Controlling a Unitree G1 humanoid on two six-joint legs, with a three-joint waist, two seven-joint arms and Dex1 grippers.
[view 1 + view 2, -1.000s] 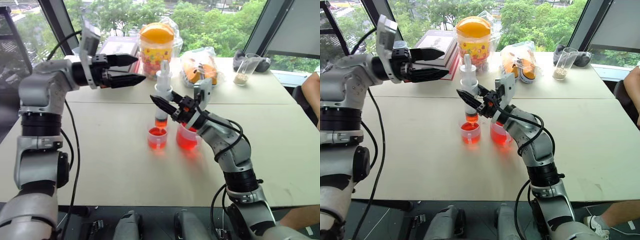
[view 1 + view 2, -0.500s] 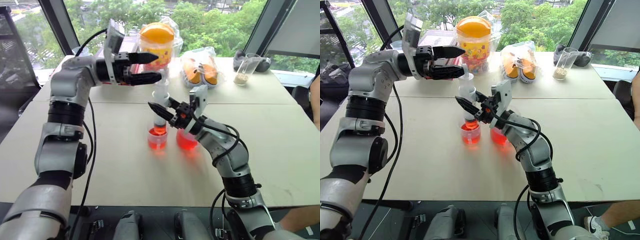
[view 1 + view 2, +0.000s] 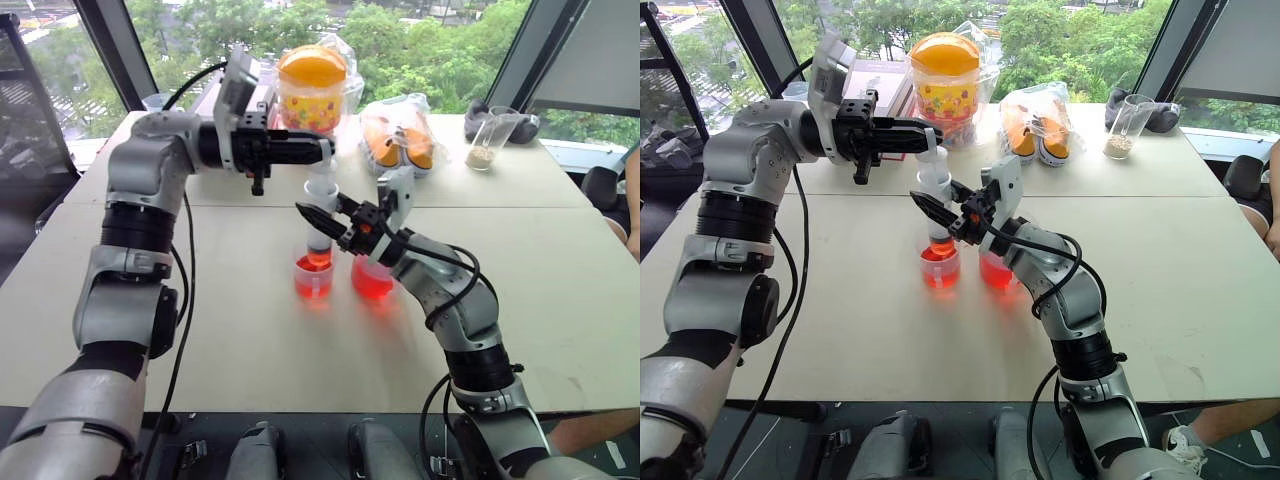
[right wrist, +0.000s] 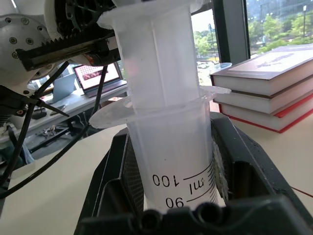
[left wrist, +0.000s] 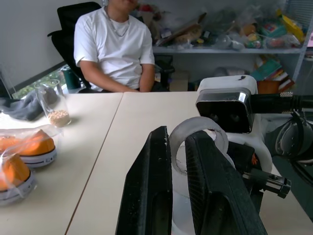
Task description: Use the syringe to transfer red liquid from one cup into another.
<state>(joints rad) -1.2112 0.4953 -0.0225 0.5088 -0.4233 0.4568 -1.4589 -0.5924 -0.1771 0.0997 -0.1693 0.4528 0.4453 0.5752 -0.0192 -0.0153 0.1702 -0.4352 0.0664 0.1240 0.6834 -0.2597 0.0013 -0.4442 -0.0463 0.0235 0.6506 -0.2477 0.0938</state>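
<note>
The syringe [image 3: 321,192] stands upright, its orange-red tip dipped in the small red-tinted cup [image 3: 312,278]. My right gripper [image 3: 320,210] is shut on its clear barrel [image 4: 168,147], coming in from the right. My left gripper [image 3: 318,150] reaches in level from the left and is shut on the white plunger top [image 5: 200,129]. The larger lipped cup [image 3: 373,282] holds red liquid just right of the small cup and is partly hidden behind my right wrist. Red liquid also shows in the small cup and in the syringe's lower end.
Along the far side of the table [image 3: 250,350] stand a yellow-lidded candy jar [image 3: 312,85], bagged orange shoes [image 3: 402,135], a clear cup with beige grains [image 3: 487,140] and stacked books [image 3: 880,85]. A person [image 5: 115,49] sits at the table's right end.
My left gripper swung right to the syringe's top and went from wide open to shut on the plunger. The right gripper and syringe came down slightly; the cups stayed put.
</note>
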